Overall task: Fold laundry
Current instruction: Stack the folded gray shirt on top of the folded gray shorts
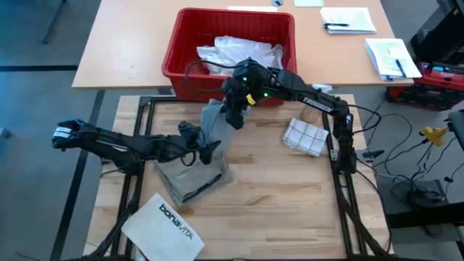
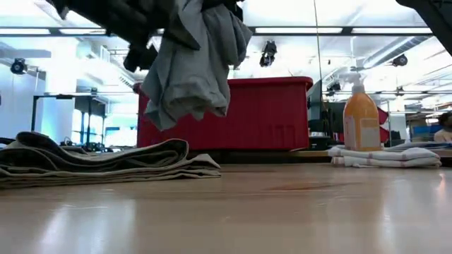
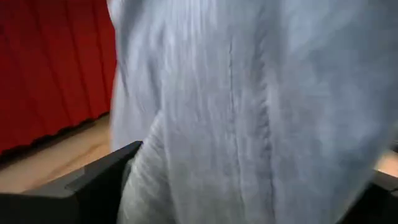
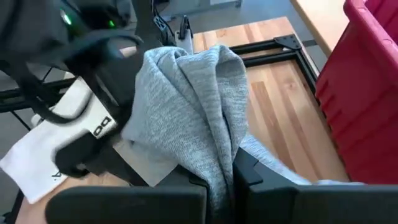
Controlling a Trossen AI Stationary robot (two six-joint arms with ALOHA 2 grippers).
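The right gripper [image 4: 217, 177] pinches a bunch of the grey T-shirt [image 4: 193, 118] tight between its two fingers, up in the air just in front of the red bin [image 1: 232, 43]. The shirt hangs down from it in loose folds, and in the low view its bottom edge [image 2: 187, 67] is clear of the table [image 1: 290, 196].

The left gripper [image 1: 203, 148] is right beside the hanging shirt, at its lower part. The cloth fills its wrist view [image 3: 249, 112] and lies between its two dark fingers [image 3: 93, 186]. I cannot tell if those fingers are squeezing the cloth or just around it.

Under the left gripper, on the left part of the table, lies the tan piece [image 1: 190, 181], folded flat. A white plastic sheet [image 1: 239, 52] sits crumpled inside the red bin at the far side. A folded checked cloth [image 1: 304, 136] lies on the right side of the table. A white bag [image 1: 165, 228] lies at the near left corner. An orange spray bottle [image 2: 361, 116] stands far off at the right in the low view.
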